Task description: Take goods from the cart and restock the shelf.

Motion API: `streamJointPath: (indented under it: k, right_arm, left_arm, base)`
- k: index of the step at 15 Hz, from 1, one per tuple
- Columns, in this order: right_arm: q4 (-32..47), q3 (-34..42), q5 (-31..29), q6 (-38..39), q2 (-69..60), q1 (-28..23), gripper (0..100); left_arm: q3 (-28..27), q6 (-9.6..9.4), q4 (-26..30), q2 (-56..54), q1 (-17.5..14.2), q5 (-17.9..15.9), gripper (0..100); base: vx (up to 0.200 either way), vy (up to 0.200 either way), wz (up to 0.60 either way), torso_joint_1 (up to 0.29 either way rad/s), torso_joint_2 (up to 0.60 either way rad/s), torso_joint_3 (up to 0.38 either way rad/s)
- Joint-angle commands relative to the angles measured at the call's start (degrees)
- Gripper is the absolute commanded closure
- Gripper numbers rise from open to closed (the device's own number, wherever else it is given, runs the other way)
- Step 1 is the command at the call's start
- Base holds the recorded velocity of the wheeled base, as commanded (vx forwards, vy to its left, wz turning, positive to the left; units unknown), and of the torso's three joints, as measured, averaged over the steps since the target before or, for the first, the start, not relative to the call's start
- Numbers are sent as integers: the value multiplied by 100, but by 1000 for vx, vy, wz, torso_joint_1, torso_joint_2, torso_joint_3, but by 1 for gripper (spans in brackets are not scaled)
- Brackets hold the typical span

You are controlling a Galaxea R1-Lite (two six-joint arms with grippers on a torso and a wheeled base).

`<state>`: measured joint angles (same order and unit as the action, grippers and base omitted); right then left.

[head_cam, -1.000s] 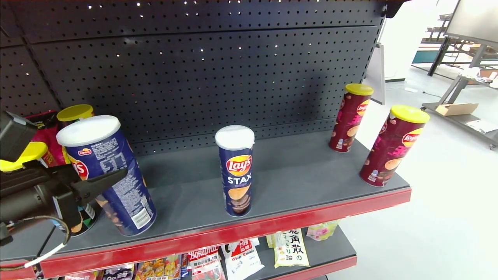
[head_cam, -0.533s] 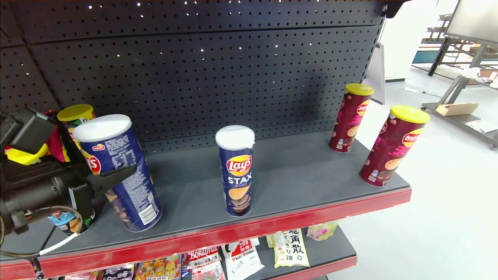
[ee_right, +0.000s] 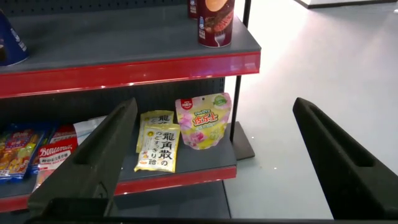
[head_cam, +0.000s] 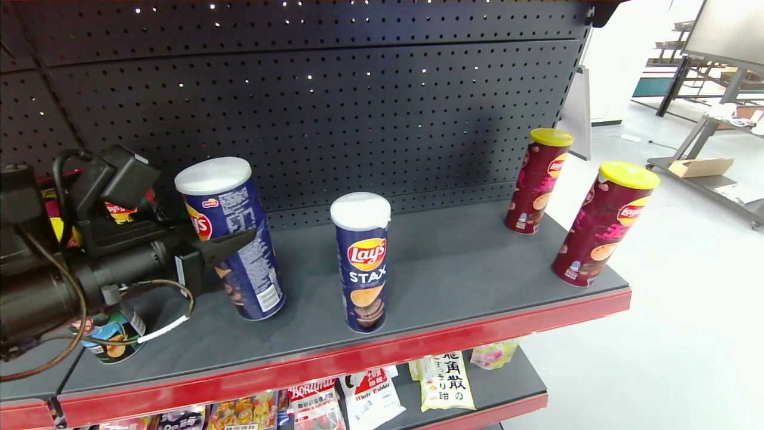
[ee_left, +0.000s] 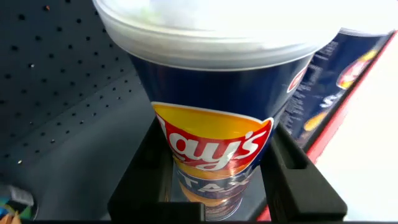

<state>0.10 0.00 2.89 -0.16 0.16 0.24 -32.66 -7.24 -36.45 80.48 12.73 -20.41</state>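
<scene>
Spotter: Since a second ago, the left gripper has carried the blue can from the left end of the shelf rightward and deeper in, toward the pegboard.

Lead: Is the grip firm?

Spotter: The fingers are clamped on both sides of the can's body, below its white lid. In the left wrist view, the left gripper has the can squarely between its jaws.

Lead: Is the can down on the board?

Spotter: Its base is at the shelf's surface, but I cannot tell whether it touches. It leans a little, with its top towards the arm.

Lead: What are its neighbours?

Spotter: A second blue can stands upright just to its right, near the red front edge. Two maroon cans with yellow lids stand well apart, at the right end. A tall can stands partly hidden behind the left arm.

Lead: And the other arm?

Spotter: The right gripper is spread wide with nothing between its fingers. It faces the snack bags on the lower shelf.
</scene>
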Motion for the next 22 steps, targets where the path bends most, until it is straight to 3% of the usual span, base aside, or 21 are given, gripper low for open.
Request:
streamJointPath:
  k: [1,17,18,21,22]
  right_arm:
    - [-1,0,1,-2,-7,2,0]
    - [-1,0,1,-2,-7,2,0]
    - [-1,0,1,-2,-7,2,0]
    - [-1,0,1,-2,-7,2,0]
    - [-1,0,1,-2,-7,2,0]
  left_arm:
    - [-48,3,-2,222,19,2,100]
    - [-1656,118,-187,1910,309,63,100]
    - [-2043,241,-187,2235,494,274,100]
    - [-2386,276,-275,2657,608,511,100]
    - [-2552,408,-310,2797,731,670,100]
  base:
    - [0,0,0,0,0,0]
    - [0,0,0,0,0,0]
    - [0,0,0,0,0,0]
    - [0,0,0,0,0,0]
    - [0,0,0,0,0,0]
